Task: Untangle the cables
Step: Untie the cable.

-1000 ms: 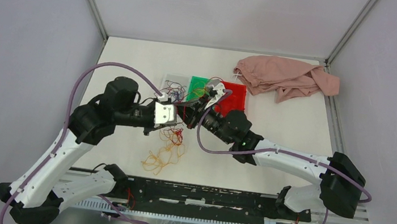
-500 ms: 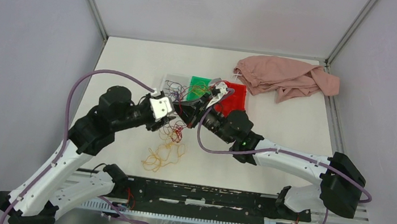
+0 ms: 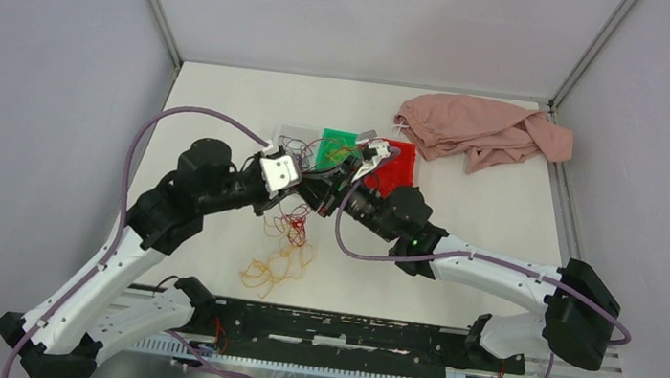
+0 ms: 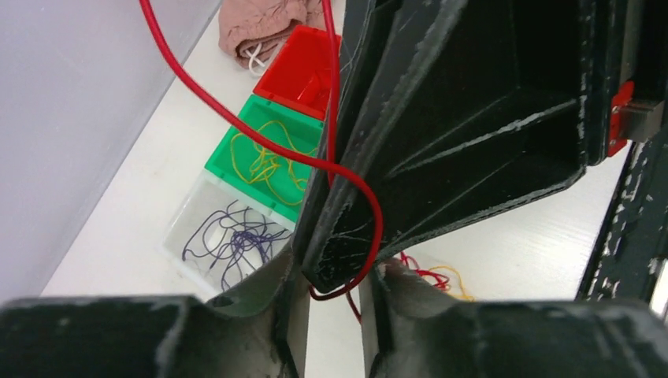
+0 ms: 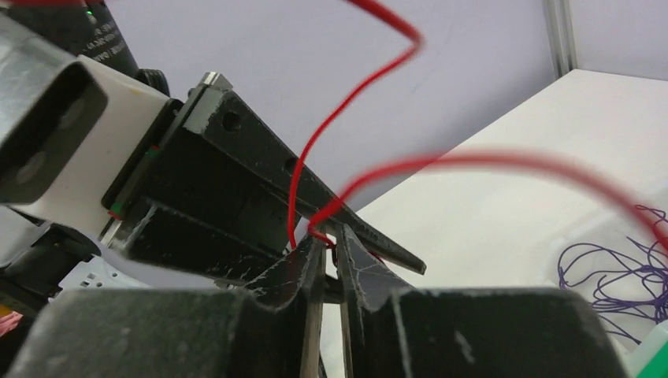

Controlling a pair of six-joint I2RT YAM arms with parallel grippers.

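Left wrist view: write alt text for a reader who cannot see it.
A red cable loops around the tip of the right tool, which fills the view close to the left tool. Behind on the table sit a red bin, a green bin holding yellow cables and a clear bin holding purple cables.

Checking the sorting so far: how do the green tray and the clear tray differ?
The green tray is opaque, the clear tray see-through. The green tray holds yellow cables, the clear tray purple cables. Both are open bins, side by side in one row.
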